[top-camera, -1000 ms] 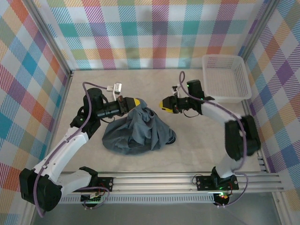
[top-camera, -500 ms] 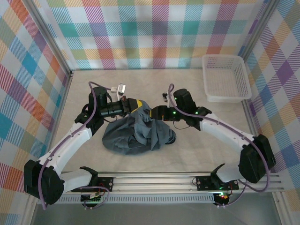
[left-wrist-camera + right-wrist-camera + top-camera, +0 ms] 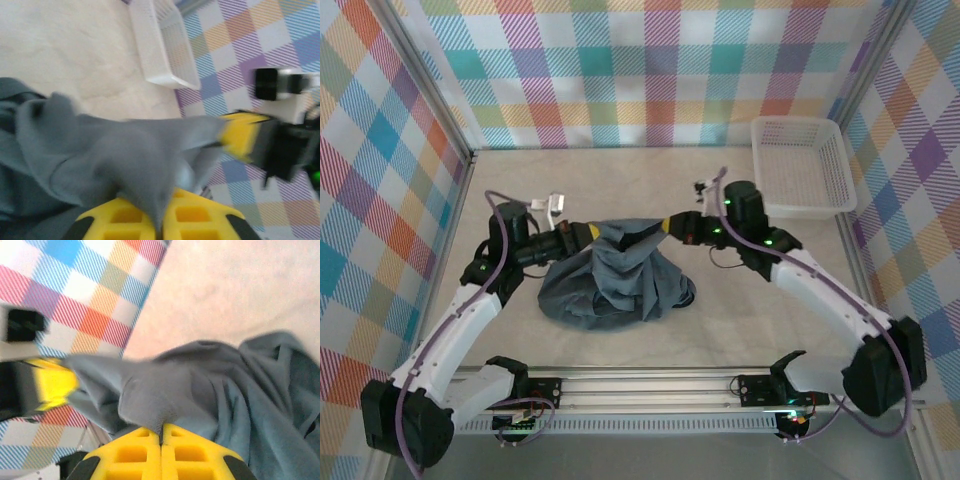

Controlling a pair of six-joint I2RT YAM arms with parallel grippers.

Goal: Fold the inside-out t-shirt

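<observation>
The inside-out t-shirt (image 3: 615, 282) is a dark slate-grey bundle in the middle of the table, its upper edge lifted and pulled taut between both grippers. My left gripper (image 3: 588, 232) pinches the left end of that edge, and in the left wrist view the yellow jaws (image 3: 161, 207) are shut on a fold of the shirt (image 3: 125, 155). My right gripper (image 3: 667, 225) holds the right end. In the right wrist view its jaws (image 3: 161, 432) are shut on the grey cloth (image 3: 240, 390). The rest of the shirt hangs crumpled down to the table.
A white mesh basket (image 3: 805, 212) stands at the back right corner, also seen as the basket (image 3: 162, 50) in the left wrist view. Checkered walls close in the table on three sides. A metal rail (image 3: 650, 385) runs along the near edge.
The right gripper has closed on the shirt's top and drawn back to the right. The left gripper moved left, so the cloth between them is stretched out.
</observation>
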